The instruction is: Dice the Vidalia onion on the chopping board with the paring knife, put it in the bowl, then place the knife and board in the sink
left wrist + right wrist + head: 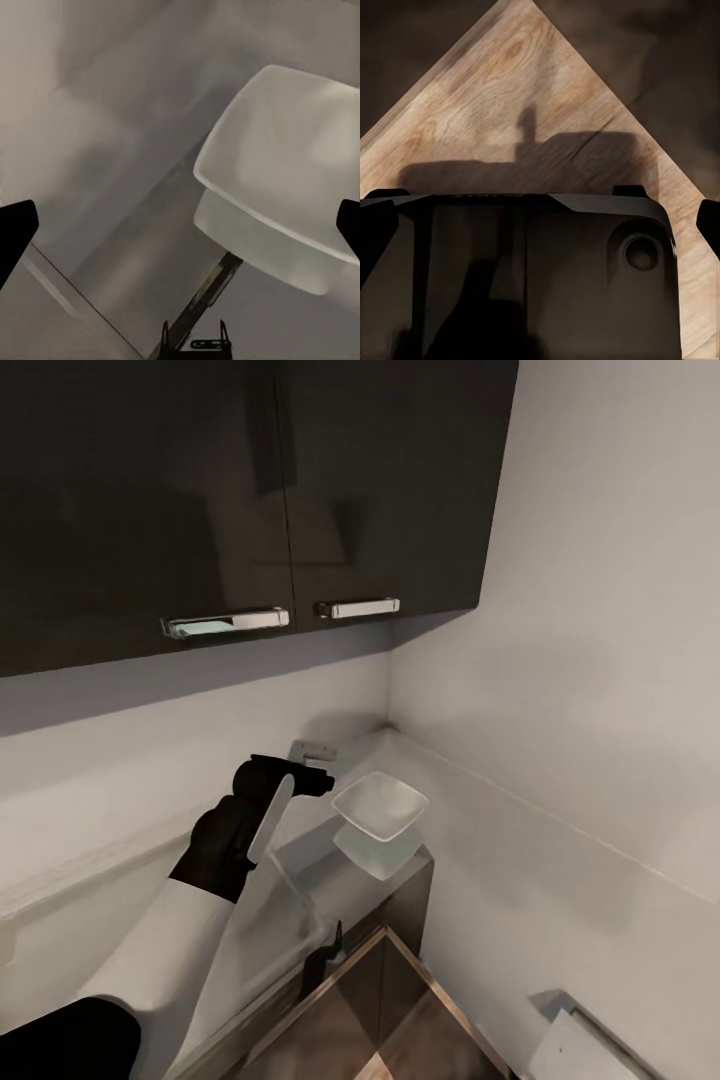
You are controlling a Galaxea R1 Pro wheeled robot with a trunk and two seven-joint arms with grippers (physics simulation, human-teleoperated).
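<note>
Left gripper (322,778) beside shallow white squarish bowl (380,806).

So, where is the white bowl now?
In the head view the white bowl sits on the grey countertop near the wall corner, just right of the left hand.

I count one white bowl (381,807) on one grey countertop (340,870), two cupboard doors (390,480) overhead, and two door handles (357,607).
</note>
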